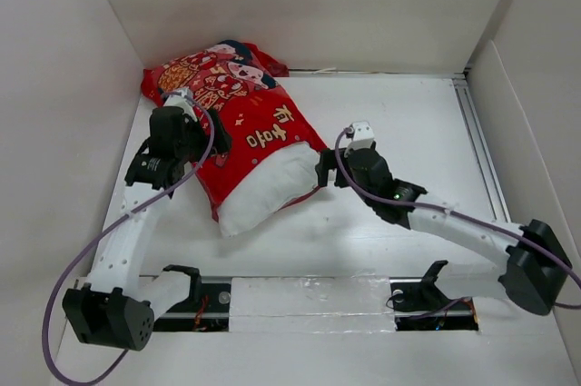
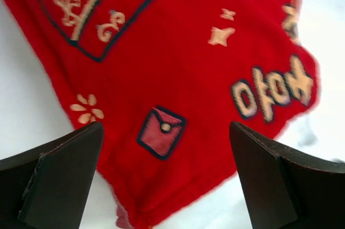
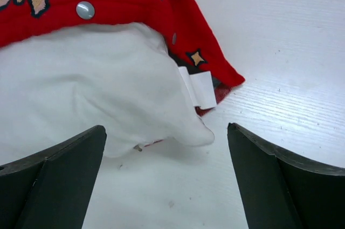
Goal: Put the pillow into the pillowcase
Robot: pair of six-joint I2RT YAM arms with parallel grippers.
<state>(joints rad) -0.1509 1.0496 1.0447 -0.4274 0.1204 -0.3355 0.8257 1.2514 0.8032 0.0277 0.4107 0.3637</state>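
Jaws: both sets wide apart, nothing between them.

L gripper sits over the left side of the pillowcase, about mid-length. Its wrist cam looks down on red cloth; contact w/ cloth can't be told.

R gripper is well above the table, just right of the pillowcase mouth. The pillow corner lies ahead of its fingers, not gripped.

Pillowcase lies diagonally, far-left to near-centre, far end bunched near the far-left corner of the white walls. Printed side is up, cartoon figures at the far end.

Pillow is partly in. Its white near end sticks out of the open mouth toward the near side and rests on the table.

Writing: gold characters w/ dark outline on the case near its open mouth. They also show at the right of the L wrist view, blurred, not legible to me. R wrist cam has only a fragment at its top-left edge.

Other print, L wrist cam: small flower, little pouch motif, gold stars.

Hardware at the mouth: silver snap button. White tag at the hem, no text seen on it.
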